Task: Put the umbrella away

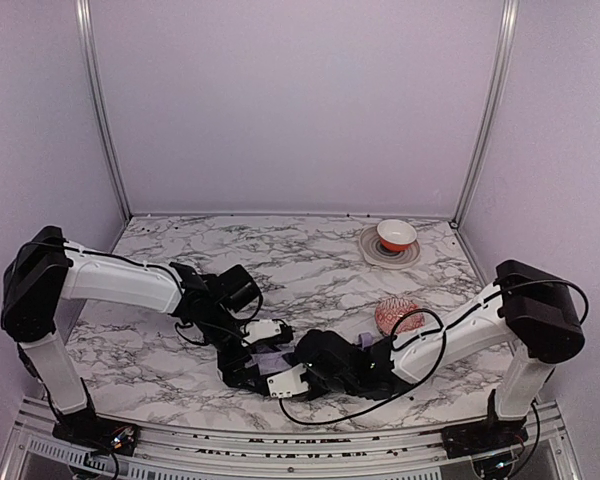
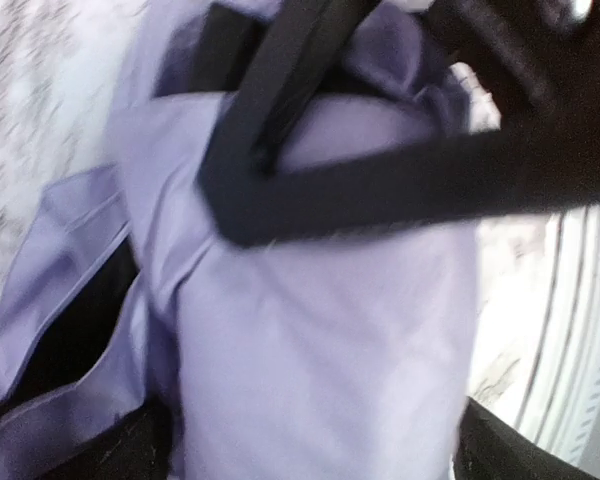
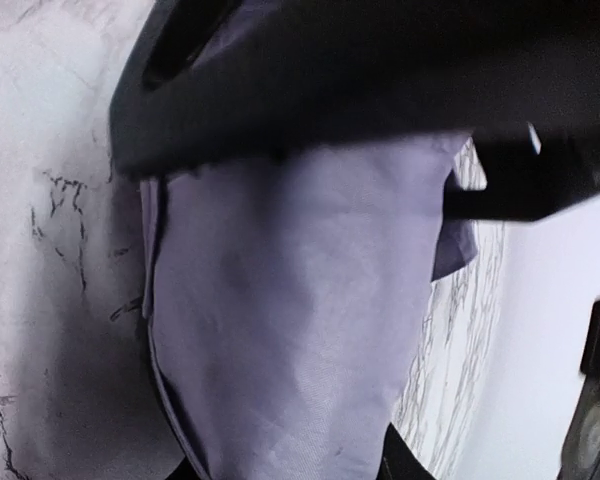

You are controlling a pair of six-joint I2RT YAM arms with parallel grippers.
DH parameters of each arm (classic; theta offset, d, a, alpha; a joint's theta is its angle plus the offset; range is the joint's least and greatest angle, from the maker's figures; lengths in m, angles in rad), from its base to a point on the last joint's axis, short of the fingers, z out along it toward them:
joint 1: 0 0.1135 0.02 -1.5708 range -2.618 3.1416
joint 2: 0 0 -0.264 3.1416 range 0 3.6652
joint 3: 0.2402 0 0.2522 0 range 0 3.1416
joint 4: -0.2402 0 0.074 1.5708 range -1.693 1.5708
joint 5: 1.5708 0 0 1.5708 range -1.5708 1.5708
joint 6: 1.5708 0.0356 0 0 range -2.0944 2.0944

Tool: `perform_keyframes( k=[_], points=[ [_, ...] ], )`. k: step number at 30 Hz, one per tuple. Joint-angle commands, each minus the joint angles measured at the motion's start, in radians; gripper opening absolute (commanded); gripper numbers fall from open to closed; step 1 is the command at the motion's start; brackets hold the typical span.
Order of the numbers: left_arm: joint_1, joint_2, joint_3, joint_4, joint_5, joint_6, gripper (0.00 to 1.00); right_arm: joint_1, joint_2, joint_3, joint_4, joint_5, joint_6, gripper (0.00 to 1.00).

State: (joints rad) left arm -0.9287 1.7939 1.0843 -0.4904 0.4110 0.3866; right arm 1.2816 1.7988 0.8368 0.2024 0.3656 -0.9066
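Observation:
The umbrella (image 1: 272, 361) lies at the front middle of the table. Only a patch of its pale lavender fabric shows between the two arms. My left gripper (image 1: 248, 366) and my right gripper (image 1: 302, 370) meet on it from either side. In the left wrist view the lavender bundle (image 2: 320, 330) fills the space between the jaws, with black parts of the other gripper (image 2: 400, 180) across it. In the right wrist view the fabric (image 3: 290, 320) also fills the jaws. Only the right gripper is shut on the bundle; the left is open. The shaft and handle are hidden.
A red patterned bowl (image 1: 398, 315) sits just right of the grippers, close to the right forearm. A red and white bowl (image 1: 396, 235) stands on a grey plate (image 1: 372, 252) at the back right. The table's front rail (image 1: 280, 440) is close below the grippers.

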Motion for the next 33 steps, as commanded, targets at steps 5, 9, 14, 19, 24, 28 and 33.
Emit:
perform_keyframes(
  k=[5, 9, 14, 19, 24, 28, 33],
  points=[
    [0.01, -0.402, -0.283, 0.377, -0.287, -0.026, 0.99, -0.047, 0.056, 0.041, -0.359, -0.155, 0.263, 0.24],
    [0.002, -0.603, -0.434, 0.538, -0.301, -0.003, 0.99, -0.073, 0.08, 0.073, -0.439, -0.246, 0.348, 0.23],
    [-0.017, -0.715, -0.498, 0.577, -0.358, -0.076, 0.97, -0.138, 0.135, 0.14, -0.529, -0.324, 0.461, 0.22],
    [-0.074, -0.692, -0.489, 0.525, -0.368, -0.189, 0.6, -0.194, 0.145, 0.158, -0.515, -0.389, 0.511, 0.22],
    [-0.101, -0.626, -0.493, 0.52, -0.418, -0.217, 0.6, -0.25, 0.142, 0.19, -0.508, -0.547, 0.528, 0.22],
    [-0.163, -0.571, -0.48, 0.548, -0.544, -0.063, 0.85, -0.298, 0.164, 0.225, -0.546, -0.704, 0.533, 0.22],
    [-0.246, -0.471, -0.473, 0.667, -0.716, 0.268, 0.99, -0.338, 0.227, 0.271, -0.627, -0.79, 0.547, 0.22]
  ],
)
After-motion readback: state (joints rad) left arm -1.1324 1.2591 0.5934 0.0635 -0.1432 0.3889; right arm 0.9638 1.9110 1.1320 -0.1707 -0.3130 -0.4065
